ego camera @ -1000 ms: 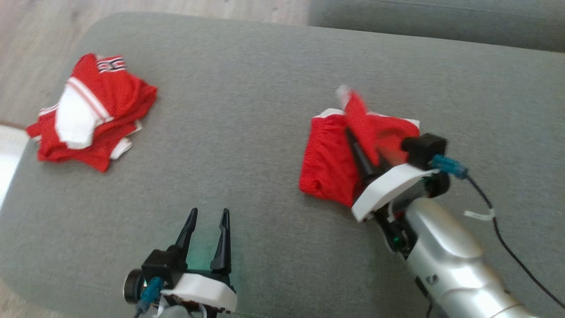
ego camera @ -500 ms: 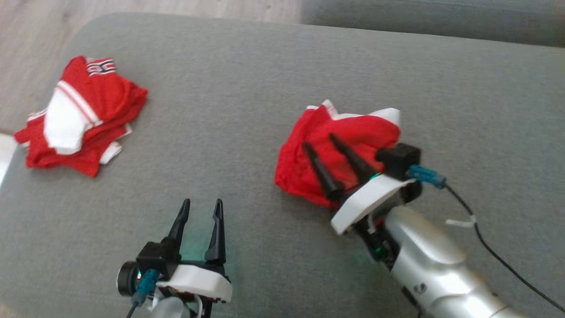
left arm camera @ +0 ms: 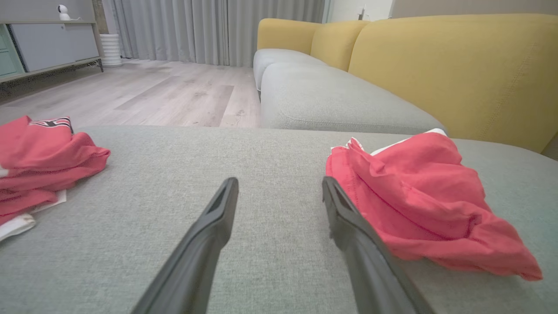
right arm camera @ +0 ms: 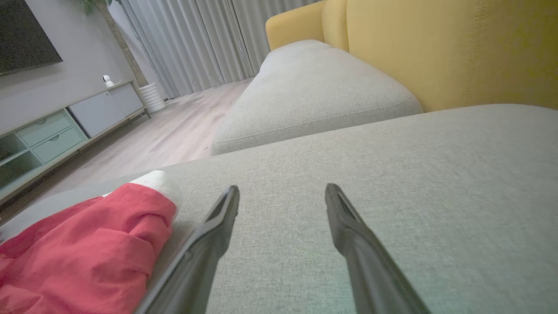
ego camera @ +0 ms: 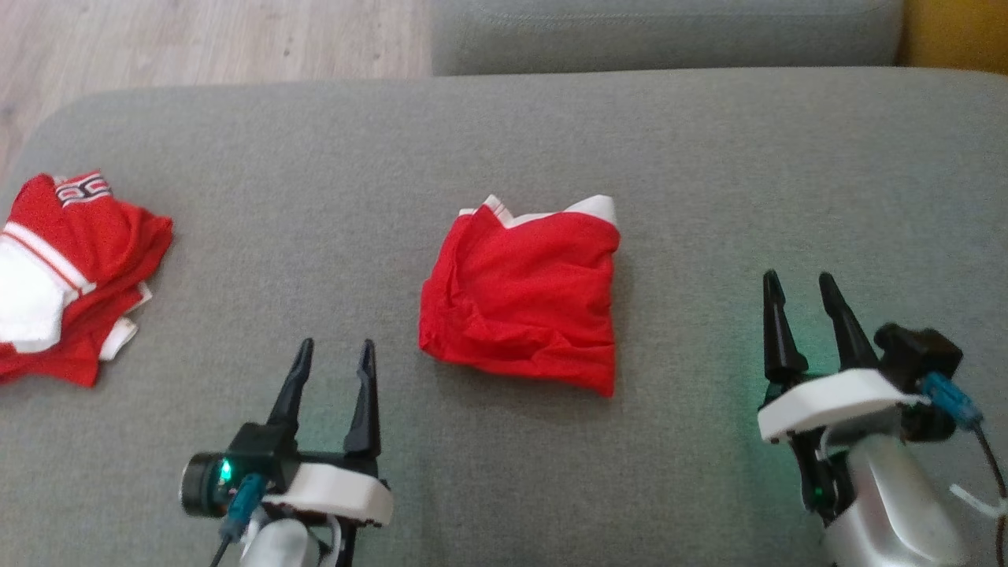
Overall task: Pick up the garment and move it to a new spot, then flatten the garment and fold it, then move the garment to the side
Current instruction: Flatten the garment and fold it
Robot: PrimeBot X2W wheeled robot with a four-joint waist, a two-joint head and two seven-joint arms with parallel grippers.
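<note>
Garment folded, on grey sofa cushion

Garment: red fabric, white trim showing along the far edge. Folded into a rough, creased rectangle with a loose, rumpled near edge. Lies flat on the grey cushion, about mid-surface, nothing touching it.

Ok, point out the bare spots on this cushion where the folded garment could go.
Bare grey cushion lies between the pile of red-and-white clothes and the folded red garment, ahead of the left gripper; also right of the garment, beyond the right gripper. The left edge is crowded.
</note>
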